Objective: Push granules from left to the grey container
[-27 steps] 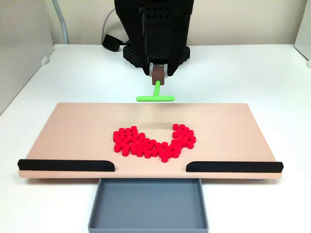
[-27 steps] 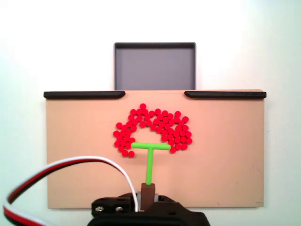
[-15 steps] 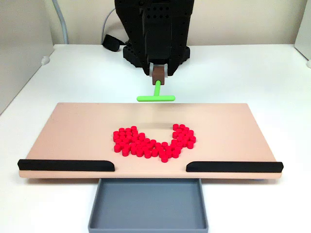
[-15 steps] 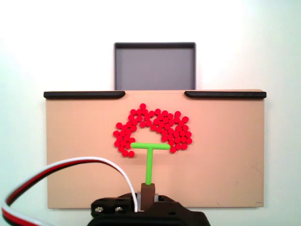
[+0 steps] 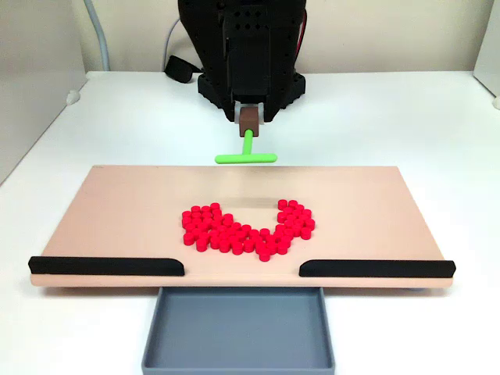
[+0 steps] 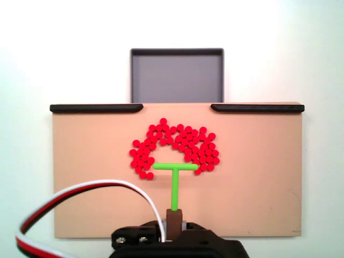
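Observation:
The granules (image 5: 234, 234) lie as a U-shaped red cluster in the middle of the tan board (image 5: 117, 211); from the arm's side the granules (image 6: 183, 137) form an arch on the board (image 6: 91, 177). My gripper (image 5: 249, 117) is shut on the brown handle of a green T-shaped pusher (image 5: 246, 158). From behind, the gripper (image 6: 174, 223) holds the pusher (image 6: 174, 166) with its crossbar in the hollow of the arch, apparently raised off the board. The grey container (image 5: 238, 328) lies empty below the board's front gap; it is the grey container (image 6: 177, 75) beyond the board.
Two black strips (image 5: 107, 266) (image 5: 376, 269) edge the board on either side of the gap, shown from behind as strips (image 6: 97, 108) (image 6: 257, 108). A red, white and black cable (image 6: 80, 191) loops over the board's near left corner. White table surrounds the board.
The arm and pusher have shifted slightly sideways, leftward in the front view and rightward in the view from behind. The cable loop moved with it. The granules have not moved.

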Action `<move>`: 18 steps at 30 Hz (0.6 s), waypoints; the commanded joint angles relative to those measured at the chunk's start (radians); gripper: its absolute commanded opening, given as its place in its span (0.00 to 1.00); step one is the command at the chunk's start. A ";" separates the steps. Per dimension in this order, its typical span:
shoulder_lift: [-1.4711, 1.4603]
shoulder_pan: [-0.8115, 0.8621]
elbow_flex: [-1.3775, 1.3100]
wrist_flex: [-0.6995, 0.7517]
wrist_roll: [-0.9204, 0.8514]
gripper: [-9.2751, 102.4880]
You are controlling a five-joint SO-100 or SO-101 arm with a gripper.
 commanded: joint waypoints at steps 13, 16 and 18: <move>-0.006 -0.011 -0.006 0.006 0.021 0.09; -0.005 -0.017 -0.006 0.006 0.021 0.08; -0.002 -0.018 -0.006 0.006 0.021 0.08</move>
